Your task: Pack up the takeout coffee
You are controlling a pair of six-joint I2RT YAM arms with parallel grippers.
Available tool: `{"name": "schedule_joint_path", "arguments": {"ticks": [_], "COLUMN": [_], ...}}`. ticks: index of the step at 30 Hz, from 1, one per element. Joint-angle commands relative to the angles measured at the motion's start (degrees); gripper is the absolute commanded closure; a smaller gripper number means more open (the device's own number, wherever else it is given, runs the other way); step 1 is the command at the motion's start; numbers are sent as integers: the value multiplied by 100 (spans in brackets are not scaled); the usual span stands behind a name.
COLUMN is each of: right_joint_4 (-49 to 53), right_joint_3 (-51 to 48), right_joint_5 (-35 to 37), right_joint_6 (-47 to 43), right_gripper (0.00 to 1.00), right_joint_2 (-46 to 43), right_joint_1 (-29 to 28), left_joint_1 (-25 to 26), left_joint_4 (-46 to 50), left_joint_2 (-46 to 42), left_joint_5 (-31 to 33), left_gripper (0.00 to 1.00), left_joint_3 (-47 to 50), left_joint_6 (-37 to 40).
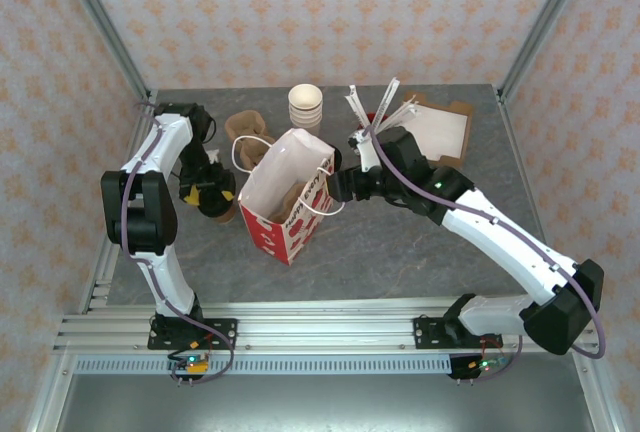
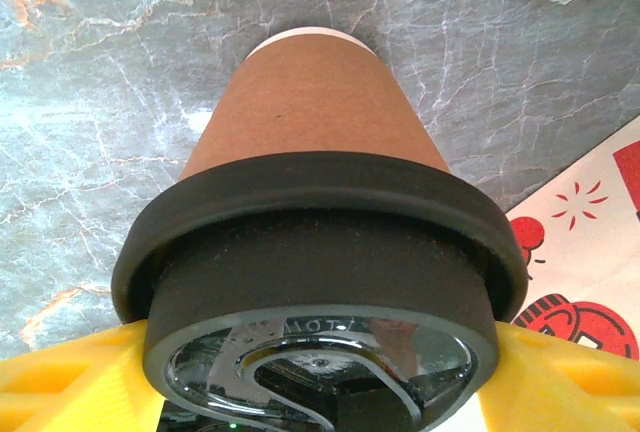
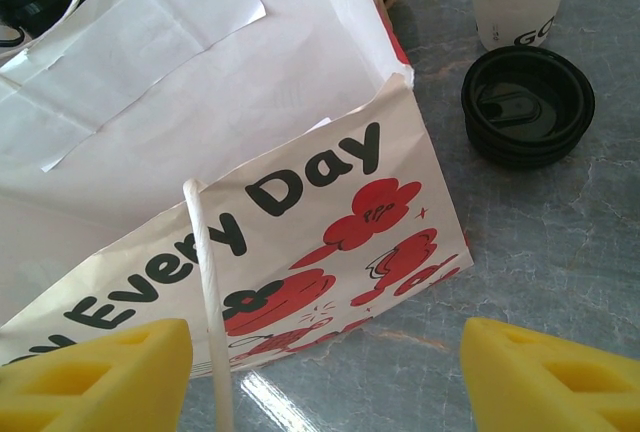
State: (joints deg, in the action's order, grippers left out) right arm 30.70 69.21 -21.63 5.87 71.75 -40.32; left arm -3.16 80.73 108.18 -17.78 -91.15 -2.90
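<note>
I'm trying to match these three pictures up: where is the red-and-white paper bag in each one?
Top external: the red-and-white paper bag stands open mid-table.
Left wrist: its printed corner at the right edge.
Right wrist: upper left and middle, reading "Every Day".
Shared landmark: the grey marbled table.

1. Top external camera: set high above and behind the arms, it looks down and forward. The left arm's base [image 1: 190, 330] and right arm's base [image 1: 462, 332] sit along the bottom of the frame. The whole table [image 1: 420, 252] shows, seen from far off.
2. Left wrist camera: it sits very close to the takeout coffee [image 2: 315, 122] and looks along it from the lid end, with the table behind.
3. Right wrist camera: it sits close above the bag [image 3: 330, 212] and looks down at its printed side and open mouth.
4. Shared: the bag's red print also enters the right edge of the left wrist frame. Bag and takeout coffee both lie centre-left in the top view.
</note>
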Motion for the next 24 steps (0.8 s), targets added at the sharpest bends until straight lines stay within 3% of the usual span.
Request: {"name": "schedule_joint_path", "arguments": {"ticks": [1, 24], "right_joint_4": [68, 81], "right_joint_3": [144, 128], "right_joint_5": [57, 18], "right_joint_6": [-85, -60], "right_gripper": [28, 28], "right_joint_2": [57, 128], "right_joint_1": [32, 32], "left_joint_1": [-46, -38], "left_joint_4": [-31, -781], "left_joint_2": [88, -112], "left_joint_5": [-40, 107], "left_gripper": [22, 20], "left_joint_3": [-182, 282], "left_joint_6": [132, -70]}}
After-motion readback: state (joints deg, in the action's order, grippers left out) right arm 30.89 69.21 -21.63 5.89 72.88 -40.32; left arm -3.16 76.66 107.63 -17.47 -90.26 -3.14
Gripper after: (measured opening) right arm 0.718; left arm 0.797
